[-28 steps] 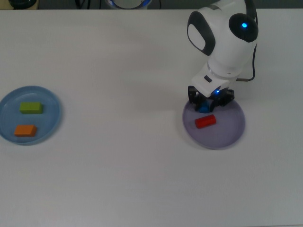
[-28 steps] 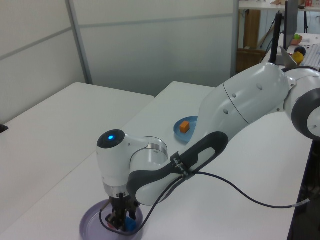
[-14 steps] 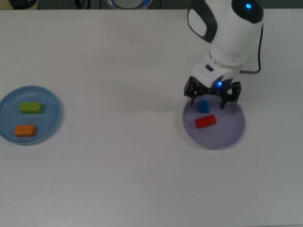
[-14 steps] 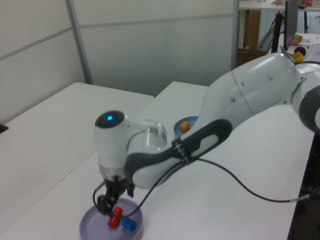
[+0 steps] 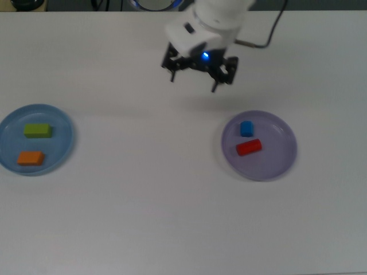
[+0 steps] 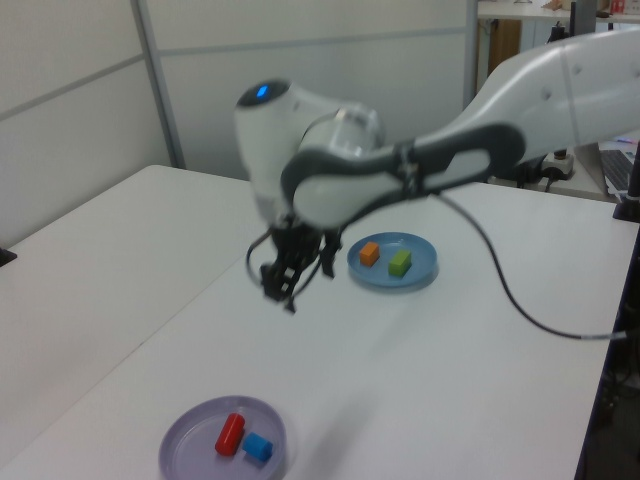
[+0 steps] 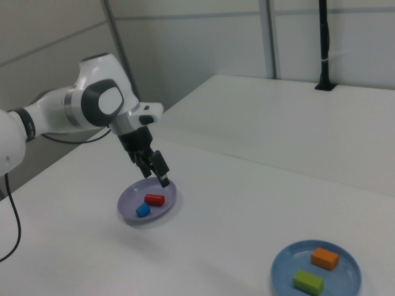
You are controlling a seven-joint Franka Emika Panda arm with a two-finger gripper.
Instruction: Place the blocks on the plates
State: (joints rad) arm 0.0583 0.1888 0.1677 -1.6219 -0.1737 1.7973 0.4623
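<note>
Your gripper (image 5: 194, 74) hangs with fingers wide and empty above the white surface (image 5: 143, 200); the small blue cube (image 5: 246, 128) and red block (image 5: 249, 147) lie on the round lavender plate (image 5: 281, 157).

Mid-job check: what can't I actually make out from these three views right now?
- Arm base: cut off by the frame edge in all three views, so its mounting is unseen.
- Claw: motion-blurred in the left view; open and empty in the top view.
- Undersides of the blue block and red block on the purple plate: hidden.
- Green block and orange block on the blue plate: too small to judge texture.
</note>
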